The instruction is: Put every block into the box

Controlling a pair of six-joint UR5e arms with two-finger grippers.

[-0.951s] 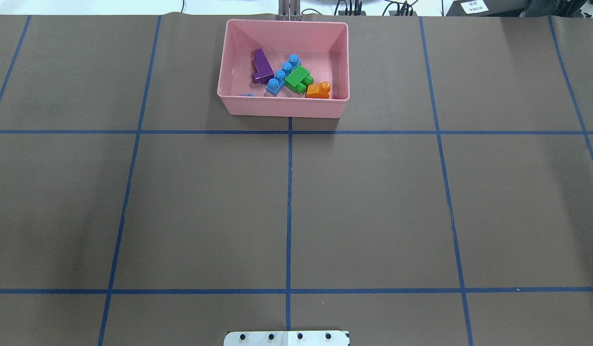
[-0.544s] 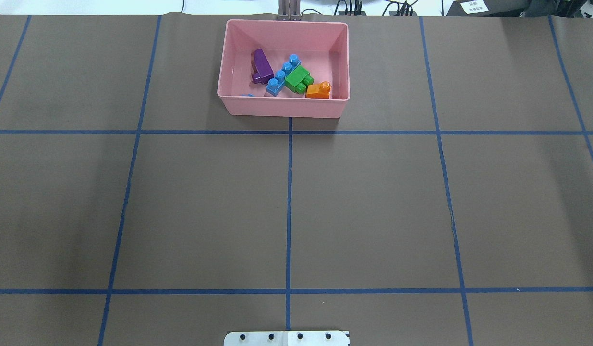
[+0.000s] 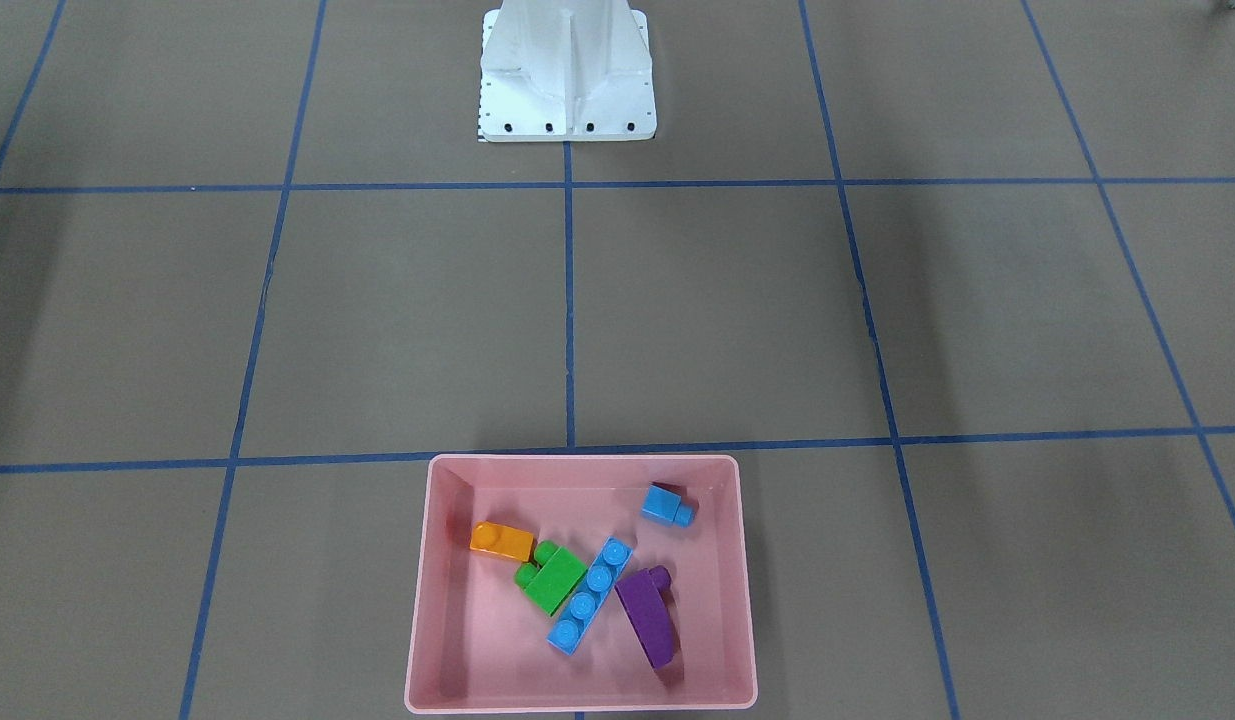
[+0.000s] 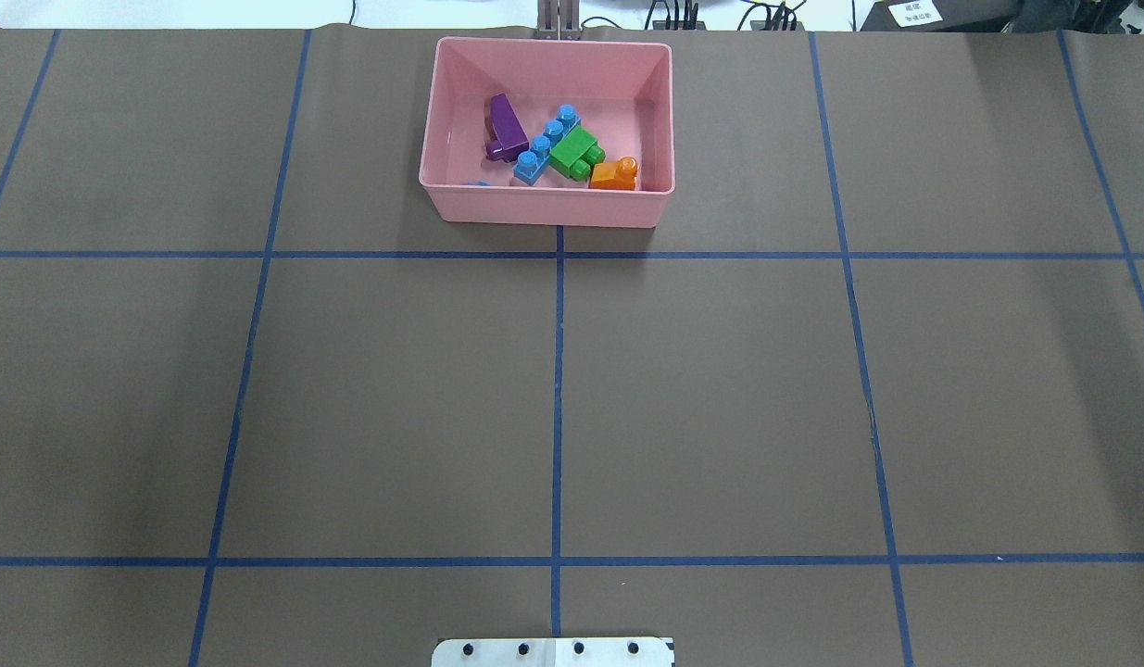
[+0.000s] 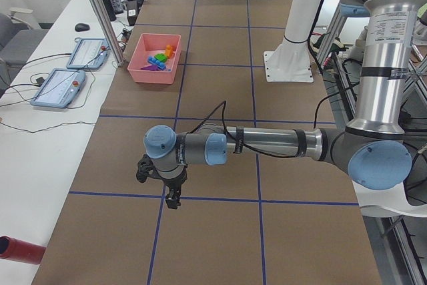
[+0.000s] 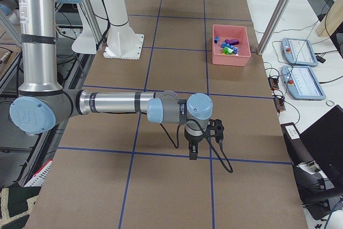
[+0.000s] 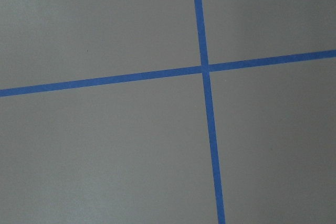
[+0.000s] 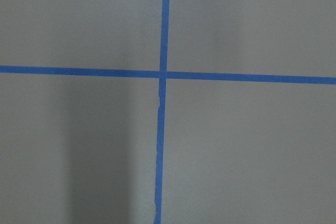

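The pink box [image 4: 548, 208] stands at the table's far middle and also shows in the front view [image 3: 577, 466]. Inside it lie the purple sloped block [image 4: 505, 125], the long blue bar [image 4: 546, 144], the green block [image 4: 573, 153], the orange sloped block [image 4: 614, 173] and the small blue cube [image 3: 665, 504]. My left gripper [image 5: 172, 198] shows only in the exterior left view, high over bare table, far from the box. My right gripper [image 6: 191, 154] shows only in the exterior right view, likewise far from the box. I cannot tell whether either is open or shut.
The white metal base [image 3: 567, 80] stands at the near middle edge of the table [image 4: 720, 389], which is brown with blue tape lines. Both wrist views show only table and tape crossings. Operator pendants [image 5: 63, 88] lie beyond the table's far edge.
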